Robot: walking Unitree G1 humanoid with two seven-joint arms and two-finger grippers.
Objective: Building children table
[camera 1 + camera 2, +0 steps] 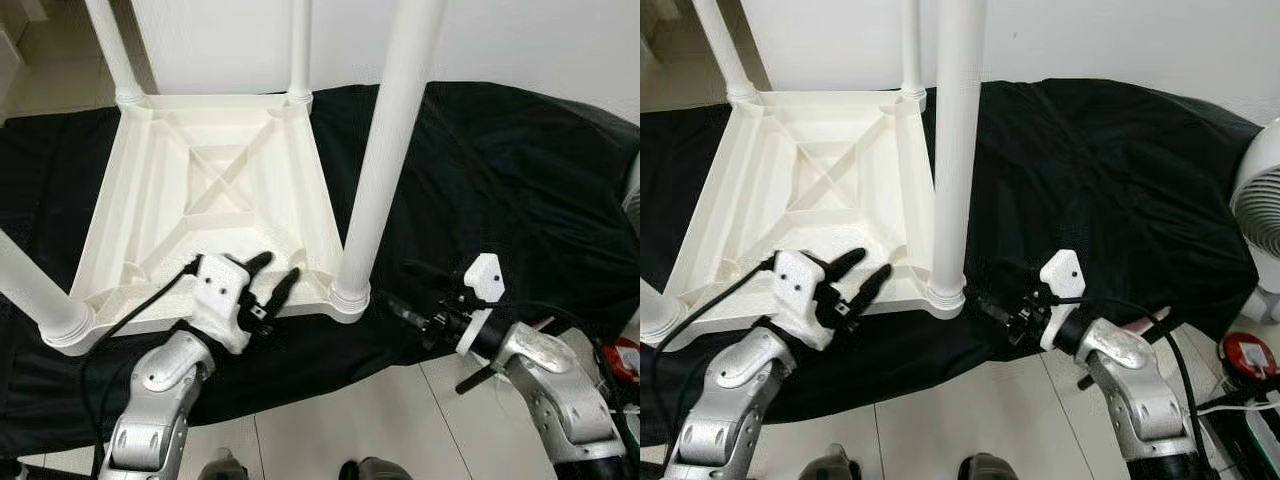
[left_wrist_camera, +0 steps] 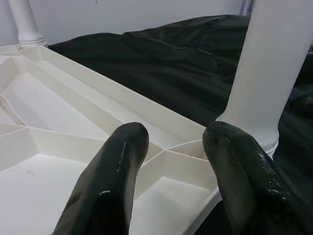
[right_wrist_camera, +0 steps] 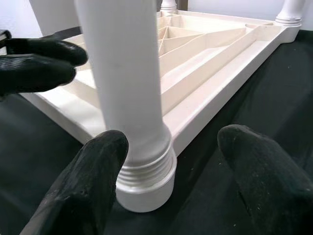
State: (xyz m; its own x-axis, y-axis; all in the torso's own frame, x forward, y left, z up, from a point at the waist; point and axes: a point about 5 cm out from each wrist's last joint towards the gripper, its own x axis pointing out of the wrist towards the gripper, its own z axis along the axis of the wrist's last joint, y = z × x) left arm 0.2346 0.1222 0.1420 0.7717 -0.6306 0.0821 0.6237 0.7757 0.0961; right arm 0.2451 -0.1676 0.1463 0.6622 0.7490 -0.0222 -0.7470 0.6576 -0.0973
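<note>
The left claw (image 1: pixel 272 277) hovers with fingers spread over the near edge of the upturned white children's table (image 1: pixel 215 190), just beside its near-right leg (image 1: pixel 385 150). The right claw (image 3: pixel 171 181), also spread, sits low by that leg's ribbed base without touching it. The table lies underside up on a black cloth (image 1: pixel 500 170), legs standing upward. A white fan (image 1: pixel 1260 215) stands at the far right.

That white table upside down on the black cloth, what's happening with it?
The robot is assembling the white table, which lies top-down on the black cloth with four legs standing up. The left tool hovers open over the tabletop's near edge. The right tool is open beside the base of the near right leg, not gripping it.
</note>
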